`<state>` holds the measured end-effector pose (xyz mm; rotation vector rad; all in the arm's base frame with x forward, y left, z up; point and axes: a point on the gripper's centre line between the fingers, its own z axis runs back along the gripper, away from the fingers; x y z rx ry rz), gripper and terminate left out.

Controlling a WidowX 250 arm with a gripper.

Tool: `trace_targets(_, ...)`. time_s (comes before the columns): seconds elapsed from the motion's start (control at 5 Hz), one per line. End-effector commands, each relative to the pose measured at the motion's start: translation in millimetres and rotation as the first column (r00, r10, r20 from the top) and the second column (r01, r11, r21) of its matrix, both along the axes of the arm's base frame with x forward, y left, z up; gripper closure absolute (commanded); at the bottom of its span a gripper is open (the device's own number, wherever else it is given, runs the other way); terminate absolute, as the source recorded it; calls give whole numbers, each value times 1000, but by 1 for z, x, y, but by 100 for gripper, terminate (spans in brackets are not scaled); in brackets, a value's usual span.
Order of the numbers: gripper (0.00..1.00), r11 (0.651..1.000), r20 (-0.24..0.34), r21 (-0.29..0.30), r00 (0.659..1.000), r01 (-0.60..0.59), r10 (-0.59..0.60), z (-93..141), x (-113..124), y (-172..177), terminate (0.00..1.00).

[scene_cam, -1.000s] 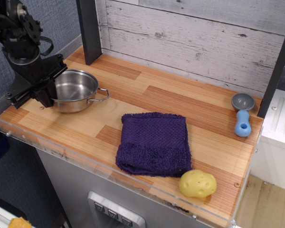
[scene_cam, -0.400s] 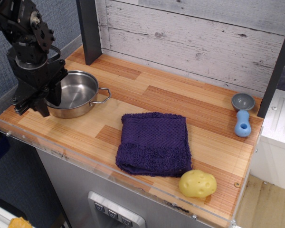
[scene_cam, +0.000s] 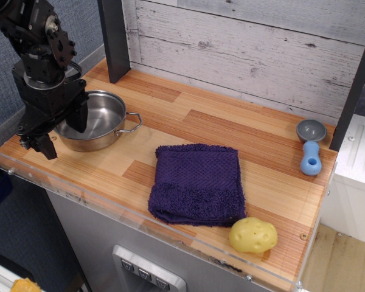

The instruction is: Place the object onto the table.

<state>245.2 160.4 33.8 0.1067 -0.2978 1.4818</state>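
On the table (scene_cam: 188,121), the pot (scene_cam: 100,118) sits upright.

Well to the right of the claw (scene_cam: 59,131) lies a purple towel (scene_cam: 198,184); farther right sit a yellow potato toy (scene_cam: 253,235) and a blue-handled grey scoop (scene_cam: 311,145)
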Motion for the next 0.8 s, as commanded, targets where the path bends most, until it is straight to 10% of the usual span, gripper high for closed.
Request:
trace_targets(0.0,0,1000,127,15,992,10,-11,40,19,-6,0)
trace_targets(0.4,0,999,250,-24,968,43,-35,87,26,-24,0)
trace_targets(0.6,0,996,316,-37,947,75,-60,114,29,-33,100)
